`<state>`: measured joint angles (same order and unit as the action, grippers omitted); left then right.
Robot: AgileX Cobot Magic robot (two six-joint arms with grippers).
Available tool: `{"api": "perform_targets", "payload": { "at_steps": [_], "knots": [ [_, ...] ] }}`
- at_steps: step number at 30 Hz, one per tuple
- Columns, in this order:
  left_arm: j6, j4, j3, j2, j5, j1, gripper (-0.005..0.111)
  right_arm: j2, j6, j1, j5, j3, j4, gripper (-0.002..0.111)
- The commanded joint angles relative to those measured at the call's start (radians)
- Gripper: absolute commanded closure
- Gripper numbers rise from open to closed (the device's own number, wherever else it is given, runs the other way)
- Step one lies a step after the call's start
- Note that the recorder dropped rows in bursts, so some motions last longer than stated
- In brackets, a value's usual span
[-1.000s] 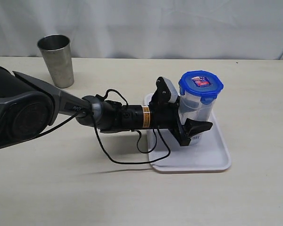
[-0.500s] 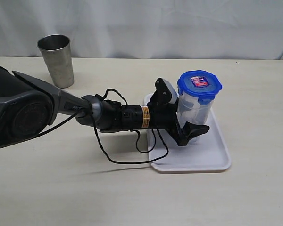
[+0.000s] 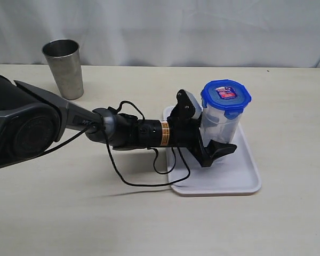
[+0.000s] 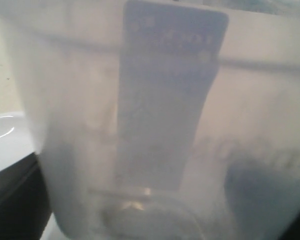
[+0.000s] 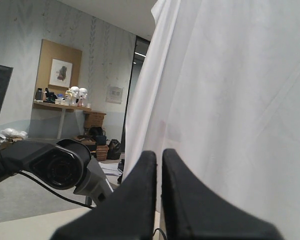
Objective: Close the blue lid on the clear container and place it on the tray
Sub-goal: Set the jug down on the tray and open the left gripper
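On the white tray (image 3: 240, 178), toward its far side, the clear container (image 3: 224, 120) stands upright with the blue lid (image 3: 226, 94) sitting flat on its mouth. Both parts of the task look done to me, though I cannot tell if every flap is snapped down. The left gripper (image 3: 217, 137) lies low and level around the lower half of the container. Its jaws are wide, one on each side, and the near one appears free of the wall. I judge this as a release, because the container rests on its own base. The left wrist view is filled by the container's blurred wall, so the gripper is very close. The right gripper (image 5: 159, 160) is away from the tabletop (image 3: 96, 213), with its jaws pressed together on nothing, beside a white curtain (image 5: 230, 100). A sideways pull back could tip such a tall, narrow thing.
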<state>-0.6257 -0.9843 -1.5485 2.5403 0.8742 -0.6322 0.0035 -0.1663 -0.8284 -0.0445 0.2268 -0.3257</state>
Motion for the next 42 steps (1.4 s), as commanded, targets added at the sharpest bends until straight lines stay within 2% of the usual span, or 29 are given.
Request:
{"api": "perform_targets", "payload": {
  "at_steps": [1, 7, 14, 22, 29, 37, 42],
  "knots": [
    [-0.005, -0.005, -0.001, -0.006, -0.002, 0.014, 0.025, -0.004, -0.003, 0.005, -0.004, -0.005, 0.004, 0.104],
    [-0.003, -0.016, -0.001, -0.006, -0.005, 0.027, 0.025, -0.004, -0.003, 0.005, -0.004, -0.005, 0.004, 0.104],
    [-0.003, -0.110, -0.001, -0.007, -0.030, 0.028, 0.025, -0.004, -0.003, 0.005, -0.004, -0.005, 0.004, 0.104],
    [-0.003, -0.124, -0.001, -0.012, -0.030, 0.035, 0.025, -0.004, -0.003, 0.005, -0.004, -0.005, 0.004, 0.104],
    [-0.011, -0.144, -0.001, -0.020, -0.032, 0.072, 0.025, -0.004, -0.003, 0.005, -0.004, -0.005, 0.004, 0.104],
    [-0.012, -0.274, -0.001, -0.020, -0.032, 0.094, 0.025, -0.004, -0.003, 0.005, -0.004, -0.005, 0.004, 0.104],
    [-0.040, -0.281, -0.001, -0.023, -0.030, 0.114, 0.025, -0.004, -0.003, 0.005, -0.004, -0.005, 0.004, 0.104]
  ]
}}
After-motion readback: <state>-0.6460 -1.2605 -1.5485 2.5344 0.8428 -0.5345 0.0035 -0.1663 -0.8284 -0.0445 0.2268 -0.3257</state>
